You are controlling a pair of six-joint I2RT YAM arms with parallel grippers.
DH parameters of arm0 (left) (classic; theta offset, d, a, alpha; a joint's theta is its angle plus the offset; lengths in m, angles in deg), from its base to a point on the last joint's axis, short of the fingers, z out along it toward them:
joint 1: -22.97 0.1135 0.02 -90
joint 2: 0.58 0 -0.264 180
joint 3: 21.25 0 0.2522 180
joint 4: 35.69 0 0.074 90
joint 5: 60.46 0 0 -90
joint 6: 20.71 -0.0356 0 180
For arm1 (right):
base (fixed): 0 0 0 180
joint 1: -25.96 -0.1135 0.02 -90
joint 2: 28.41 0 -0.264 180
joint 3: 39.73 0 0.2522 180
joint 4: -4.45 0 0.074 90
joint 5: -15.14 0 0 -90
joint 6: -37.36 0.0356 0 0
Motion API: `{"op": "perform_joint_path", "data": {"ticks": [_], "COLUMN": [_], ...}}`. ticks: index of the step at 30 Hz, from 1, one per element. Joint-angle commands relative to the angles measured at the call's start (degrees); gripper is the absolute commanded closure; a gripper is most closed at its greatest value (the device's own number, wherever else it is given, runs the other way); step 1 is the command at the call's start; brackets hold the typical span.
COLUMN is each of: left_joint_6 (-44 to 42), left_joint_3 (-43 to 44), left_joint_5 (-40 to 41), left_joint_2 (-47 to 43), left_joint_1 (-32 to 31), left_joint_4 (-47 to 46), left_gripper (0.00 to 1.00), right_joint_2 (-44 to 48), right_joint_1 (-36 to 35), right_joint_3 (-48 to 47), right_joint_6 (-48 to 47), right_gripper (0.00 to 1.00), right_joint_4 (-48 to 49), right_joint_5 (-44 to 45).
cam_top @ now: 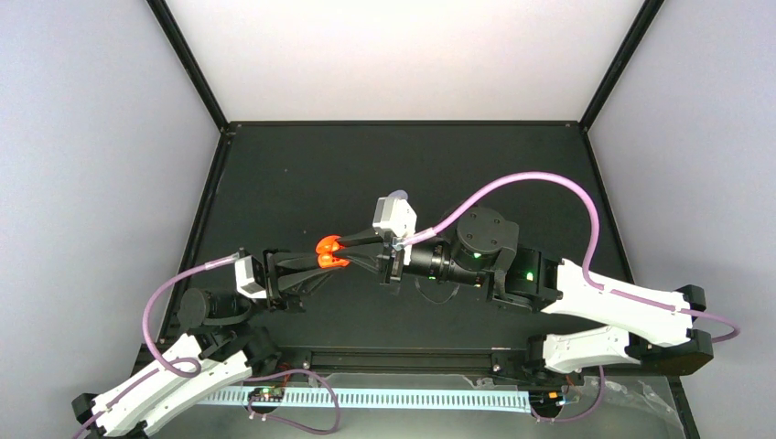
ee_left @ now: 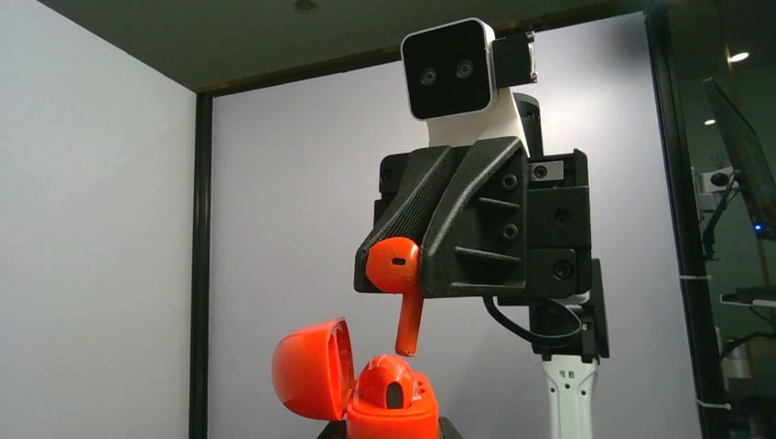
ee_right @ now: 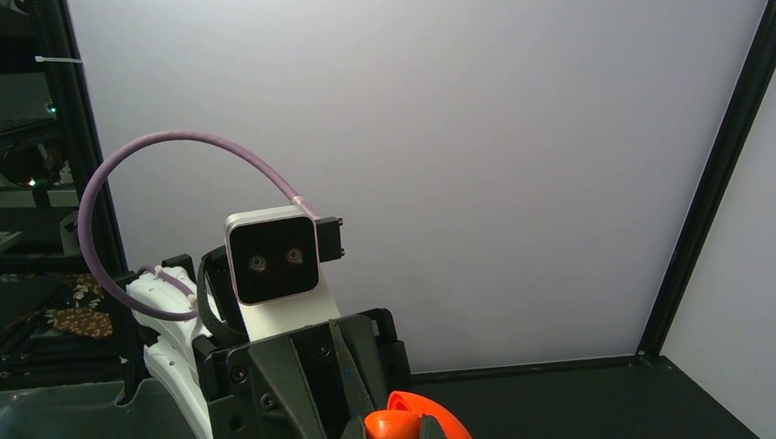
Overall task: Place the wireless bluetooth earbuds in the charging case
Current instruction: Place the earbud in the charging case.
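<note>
The charging case (ee_left: 393, 412) is red-orange and stands upright in my left gripper (ee_left: 392, 432), which is shut on its lower body. Its lid (ee_left: 311, 369) hangs open to the left. One red-orange earbud (ee_left: 389, 377) sits in a slot of the case. My right gripper (ee_left: 416, 274) faces it from above, shut on a second red-orange earbud (ee_left: 395, 265). That bud's stem (ee_left: 408, 325) points down, its tip just above the case top. From above, both grippers meet over mid-table at the orange case (cam_top: 329, 260). In the right wrist view the held earbud (ee_right: 392, 427) shows between my fingertips.
A black tabletop (cam_top: 384, 174) lies under both arms, boxed in by pale walls and black frame posts (ee_left: 201, 256). Purple cables (cam_top: 540, 183) loop from each wrist. The right arm's white wrist camera (ee_left: 450, 69) sits above its fingers.
</note>
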Motion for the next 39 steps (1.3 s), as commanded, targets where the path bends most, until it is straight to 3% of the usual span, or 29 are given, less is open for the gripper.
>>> {"op": "perform_joint_path", "data": {"ticks": [1,25,39], "left_joint_6": [0.6,0.4,0.9], "left_joint_3": [2.1,3.4,3.4], "left_joint_5": [0.9,2.1,2.7], "left_joint_2": [-0.7,-0.4,-0.4], "left_joint_1": [-0.3,-0.3,-0.3], "left_joint_4": [-1.5,-0.7,0.0], "left_gripper": [0.98,0.99,0.98], "right_joint_2": [0.1,-1.7,-1.8], "right_joint_1": [-0.4,-0.4,-0.4], "right_joint_3": [0.3,-0.3,-2.0], "right_joint_6": [0.0,0.0,1.0], "right_gripper": [0.99,0.99,0.81], "right_joint_4": [0.0,-2.6,-5.4], "right_joint_5": [1.1,2.4,5.7]}}
